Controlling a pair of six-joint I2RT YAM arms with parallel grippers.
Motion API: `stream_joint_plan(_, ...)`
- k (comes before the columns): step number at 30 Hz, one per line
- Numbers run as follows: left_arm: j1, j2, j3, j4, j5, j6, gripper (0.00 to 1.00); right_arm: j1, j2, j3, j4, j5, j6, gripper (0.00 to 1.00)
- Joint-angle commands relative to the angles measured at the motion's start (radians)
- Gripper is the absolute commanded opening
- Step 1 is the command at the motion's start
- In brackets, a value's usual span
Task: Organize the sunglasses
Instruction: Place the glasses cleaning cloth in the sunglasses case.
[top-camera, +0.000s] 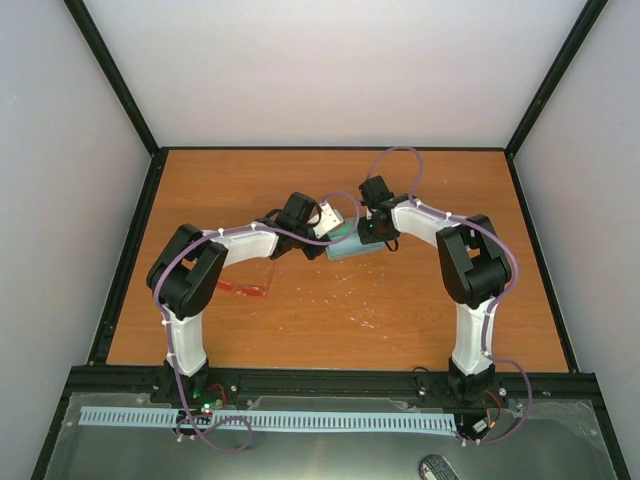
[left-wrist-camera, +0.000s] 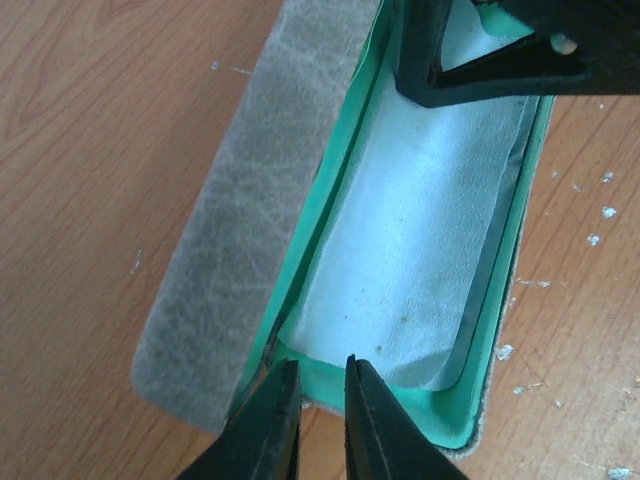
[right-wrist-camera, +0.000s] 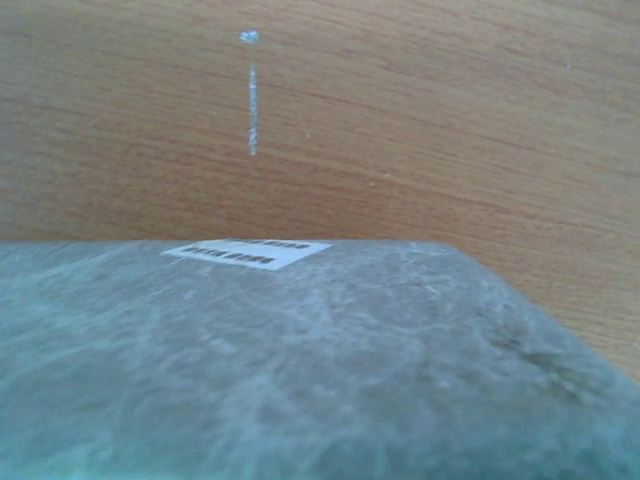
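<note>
Table (top-camera: 330, 330): orange-brown wood, pale scuffs on the near side of the case.

2 arms: left arm (top-camera: 200, 270) and right arm (top-camera: 470, 265) both bend inward and meet over the case.

Case (top-camera: 352, 245): grey, rectangular, lying open near the table's middle. The left wrist view shows the grey flap (left-wrist-camera: 250, 200) folded out flat on the wood along 1 long side of the green-lined tray (left-wrist-camera: 330, 200). The lower half of the right wrist view is filled by the case's grey outer surface (right-wrist-camera: 300, 380), seen very close.

Pale blue cloth (left-wrist-camera: 420, 230): lies flat inside the case's green tray and covers most of its floor.

Sunglasses (top-camera: 248, 290): red-orange frame, on the bare table to the near left of the case, well apart from it and not in it. They are partly hidden under the left arm.

Left gripper (left-wrist-camera: 322, 405): at 1 short end of the case, tips just above the green rim. Jaws stand a narrow gap apart with nothing between them.

Right gripper (top-camera: 372, 238): at the case's opposite short end, its black finger (left-wrist-camera: 480, 70) over the tray's far corner. No view shows its jaw gap, so I cannot tell its state.

Barcode label (right-wrist-camera: 247, 252): small, white, on the case's grey outer surface.
</note>
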Motion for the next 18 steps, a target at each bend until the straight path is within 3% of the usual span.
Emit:
stream_joint_plan(1, 0.007, -0.021, -0.005, -0.017, -0.020, 0.000, 0.15, -0.008, -0.064, -0.024, 0.010, 0.023, 0.015, 0.48)
stream_joint_plan(3, 0.007, -0.031, -0.015, -0.020, -0.024, -0.004, 0.19, -0.008, -0.082, -0.031, 0.015, 0.027, 0.022, 0.53)
stream_joint_plan(9, 0.007, -0.079, -0.051, -0.013, -0.031, -0.019, 0.30, -0.008, -0.153, -0.057, 0.027, 0.053, 0.048, 0.57)
stream_joint_plan(11, 0.008, -0.102, -0.069, -0.005, -0.029, -0.020, 0.40, -0.007, -0.182, -0.065, 0.016, 0.066, 0.057, 0.57)
stream_joint_plan(13, 0.007, -0.135, -0.090, 0.000, -0.028, -0.021, 0.56, -0.007, -0.217, -0.084, 0.001, 0.083, 0.068, 0.57)
stream_joint_plan(16, 0.008, -0.210, -0.135, 0.008, -0.041, -0.011, 0.59, 0.001, -0.292, -0.129, -0.014, 0.106, 0.086, 0.48)
stream_joint_plan(18, 0.008, -0.288, -0.173, 0.007, -0.065, 0.016, 0.56, 0.026, -0.346, -0.153, -0.022, 0.138, 0.085, 0.37)
